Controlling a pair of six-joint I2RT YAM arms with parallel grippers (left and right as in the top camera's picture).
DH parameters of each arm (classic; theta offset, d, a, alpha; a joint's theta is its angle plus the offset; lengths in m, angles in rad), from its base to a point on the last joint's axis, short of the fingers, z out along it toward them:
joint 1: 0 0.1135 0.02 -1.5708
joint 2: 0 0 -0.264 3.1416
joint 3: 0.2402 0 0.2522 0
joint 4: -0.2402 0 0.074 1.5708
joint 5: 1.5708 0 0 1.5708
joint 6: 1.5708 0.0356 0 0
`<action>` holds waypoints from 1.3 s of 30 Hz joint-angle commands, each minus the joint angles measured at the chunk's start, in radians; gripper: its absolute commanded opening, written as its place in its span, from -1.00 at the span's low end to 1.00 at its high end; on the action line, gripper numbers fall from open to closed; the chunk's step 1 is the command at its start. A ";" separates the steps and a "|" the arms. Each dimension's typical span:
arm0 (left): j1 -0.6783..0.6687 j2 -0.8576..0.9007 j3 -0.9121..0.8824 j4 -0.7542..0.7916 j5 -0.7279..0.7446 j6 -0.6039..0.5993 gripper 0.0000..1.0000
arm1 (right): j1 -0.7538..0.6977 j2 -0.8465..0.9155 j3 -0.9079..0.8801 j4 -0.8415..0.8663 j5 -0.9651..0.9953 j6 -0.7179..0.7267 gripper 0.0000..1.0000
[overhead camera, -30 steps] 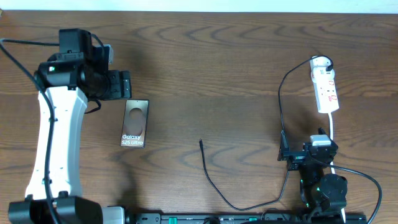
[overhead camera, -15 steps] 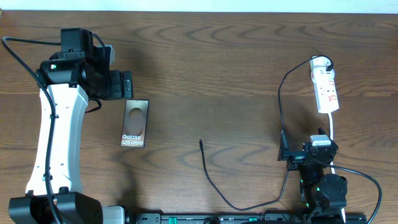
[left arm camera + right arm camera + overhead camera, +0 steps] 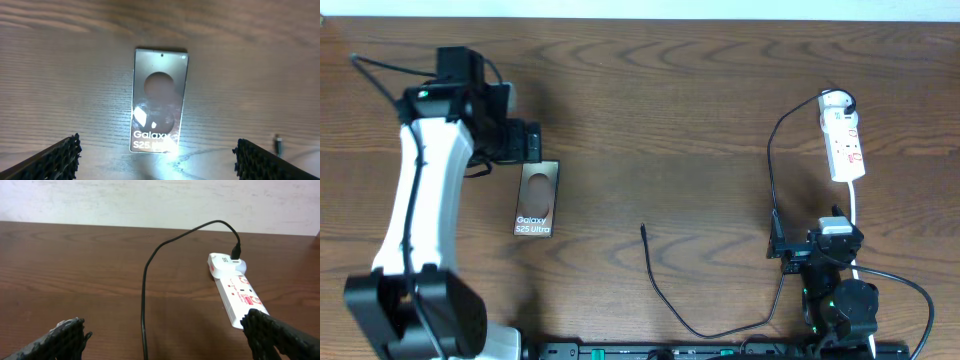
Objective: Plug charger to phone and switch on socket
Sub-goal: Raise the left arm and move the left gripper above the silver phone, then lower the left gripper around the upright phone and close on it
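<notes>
Both grippers gape wide, holding nothing: your left gripper (image 3: 526, 143) hovers at the far end of the phone (image 3: 537, 198), and your right gripper (image 3: 810, 246) sits near the socket (image 3: 844, 140). The phone lies flat, well apart from the charger (image 3: 665, 295) tip; nudge it while closing and it could skid askew.

On the table (image 3: 670, 110), the phone (image 3: 537, 198) lies at the left, just on the near side of the left gripper (image 3: 525, 142). The socket (image 3: 843, 135) lies far right, beyond the right gripper (image 3: 810, 248). The charger (image 3: 660, 290) runs from the socket's far end toward the near edge, and its free tip rests mid-table, well apart from the phone.
</notes>
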 commanded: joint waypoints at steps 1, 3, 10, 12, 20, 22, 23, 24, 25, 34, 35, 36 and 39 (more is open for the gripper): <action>-0.036 0.065 0.016 -0.006 -0.074 0.010 0.93 | -0.003 -0.002 -0.002 -0.002 -0.002 -0.012 0.99; -0.047 0.089 0.016 -0.002 -0.075 0.010 0.93 | -0.003 -0.002 -0.003 -0.002 -0.002 -0.012 0.99; -0.050 0.142 0.016 0.003 -0.077 0.006 0.94 | -0.003 -0.002 -0.003 -0.002 -0.002 -0.012 0.99; -0.050 0.148 0.012 0.004 -0.076 0.006 0.93 | -0.003 -0.002 -0.002 -0.002 -0.002 -0.012 0.98; -0.050 0.160 -0.007 0.005 -0.072 0.006 0.93 | -0.003 -0.002 -0.002 -0.002 -0.002 -0.012 0.98; -0.050 0.160 -0.018 0.008 -0.072 0.006 0.93 | -0.003 -0.002 -0.003 -0.002 -0.002 -0.012 0.98; -0.050 0.160 -0.024 0.013 -0.072 0.006 0.93 | -0.003 -0.002 -0.002 -0.002 -0.002 -0.012 0.99; -0.050 0.160 -0.032 0.018 -0.072 0.006 0.94 | -0.003 -0.002 -0.003 -0.002 -0.002 -0.012 0.99; -0.050 0.160 -0.041 0.025 -0.072 0.006 0.93 | -0.003 -0.002 -0.003 -0.002 -0.002 -0.012 0.99; -0.050 0.160 -0.152 0.100 -0.062 0.007 0.94 | -0.003 -0.002 -0.002 -0.002 -0.002 -0.012 0.99; -0.050 0.160 -0.162 0.107 -0.062 0.007 0.93 | -0.003 -0.002 -0.002 -0.002 -0.002 -0.012 0.99; -0.050 0.160 -0.170 0.113 -0.062 0.006 0.94 | -0.003 -0.002 -0.003 -0.002 -0.002 -0.012 0.99; -0.050 0.160 -0.196 0.132 -0.062 0.006 0.93 | -0.003 -0.002 -0.002 -0.002 -0.002 -0.012 0.99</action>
